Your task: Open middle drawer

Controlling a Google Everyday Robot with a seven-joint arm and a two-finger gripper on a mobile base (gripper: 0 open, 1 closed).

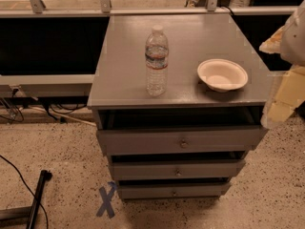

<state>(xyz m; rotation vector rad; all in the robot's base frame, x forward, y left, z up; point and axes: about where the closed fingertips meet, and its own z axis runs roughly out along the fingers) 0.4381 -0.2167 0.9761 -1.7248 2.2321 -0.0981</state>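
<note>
Middle drawer [177, 170] apart from tool [281, 104] at cabinet's [190, 37] right corner

No words or numbers are coming through anywhere. The water bottle [157, 61] is wearing a label band, but nothing on it is reading as letters. A blue tape cross [106, 202] is sitting on the floor [267, 199], shaped like an X. The gripper [274, 114] is hanging at the right edge, beside the cabinet [190, 32].
</note>
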